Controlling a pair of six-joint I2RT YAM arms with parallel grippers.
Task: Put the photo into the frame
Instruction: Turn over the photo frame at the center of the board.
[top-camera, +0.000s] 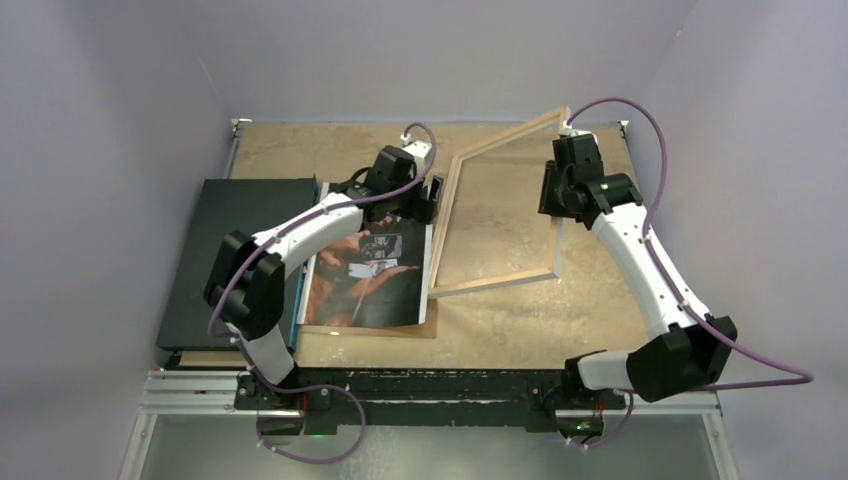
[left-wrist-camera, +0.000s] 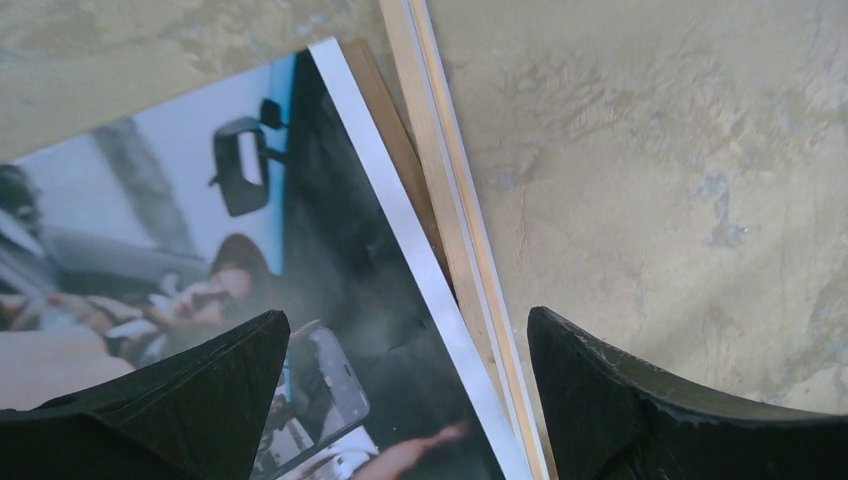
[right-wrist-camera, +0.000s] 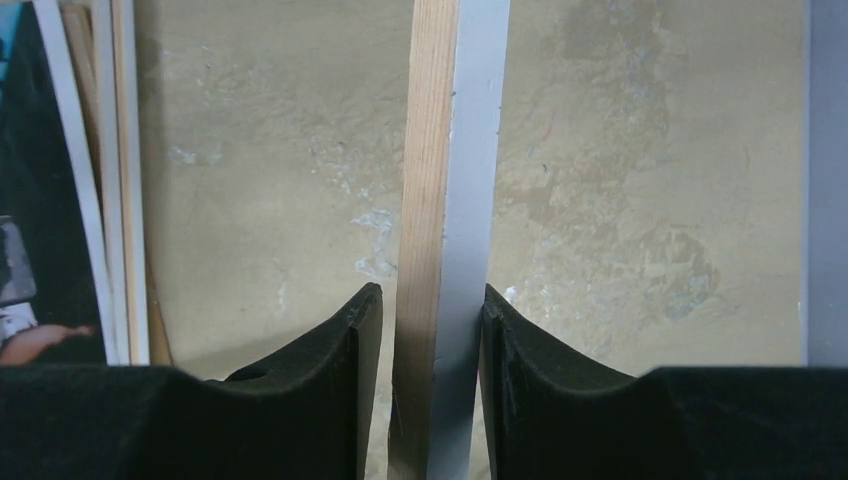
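photo (top-camera: 365, 290) top under L arm (top-camera: 310, 225), frame (right-wrist-camera: 445, 150) cropped

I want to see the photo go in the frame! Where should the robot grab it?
Probably by the white strip of the photo, the edge beside the frame. The photo lies flat on a brown board, so the open left gripper should come straight down and slip a finger under that edge.

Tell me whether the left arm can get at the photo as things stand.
Probably yes: the left gripper hangs open over the photo, at its white edge, nothing between them, though the frame lies close beside.
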